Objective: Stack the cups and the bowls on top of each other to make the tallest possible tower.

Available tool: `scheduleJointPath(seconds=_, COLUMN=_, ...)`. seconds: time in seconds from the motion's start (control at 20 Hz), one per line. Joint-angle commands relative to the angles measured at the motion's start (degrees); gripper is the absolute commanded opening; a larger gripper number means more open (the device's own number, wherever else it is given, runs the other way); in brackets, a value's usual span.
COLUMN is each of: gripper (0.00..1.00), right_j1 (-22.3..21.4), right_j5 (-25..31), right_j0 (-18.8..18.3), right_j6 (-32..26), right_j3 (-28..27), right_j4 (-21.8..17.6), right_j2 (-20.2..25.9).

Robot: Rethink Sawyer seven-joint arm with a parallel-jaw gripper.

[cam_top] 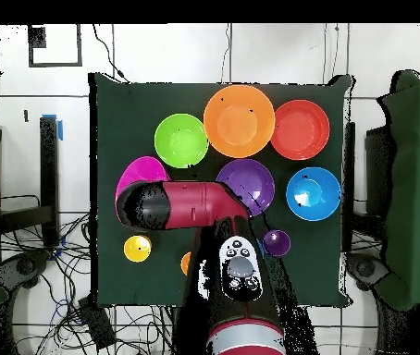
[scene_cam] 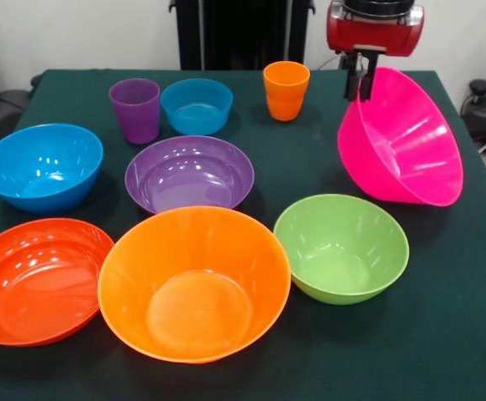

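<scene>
Over at the table's back corner the gripper (scene_cam: pixel 361 83) has its fingers clamped on the top rim of the big pink bowl (scene_cam: pixel 406 142), which hangs steeply tilted below them, mouth facing away from the green bowl (scene_cam: pixel 341 247).

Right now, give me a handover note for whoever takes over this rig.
Gripper: shut on the pink bowl, holding its rim, bowl tilted on edge at the table's far side.
Loose on the green cloth: large orange bowl, red-orange bowl, green bowl, purple bowl, large blue bowl, small blue bowl, purple cup, orange cup, yellow cup.
Done: nothing stacked.
Left: the whole tower.
</scene>
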Motion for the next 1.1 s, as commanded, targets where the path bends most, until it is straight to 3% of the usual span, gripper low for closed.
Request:
scheduleJointPath(seconds=0.05, gripper=0.0, right_j1=0.6, right_j5=-4.3, right_j0=-2.1, right_j6=-3.2, right_j3=4.4, right_j4=-4.6, right_j2=5.8)
scheduleJointPath(seconds=1.1, gripper=0.0, right_j1=1.2, right_j5=-6.3, right_j0=-3.8, right_j6=-2.2, right_j3=5.5, right_j4=-7.0, right_j2=7.7)
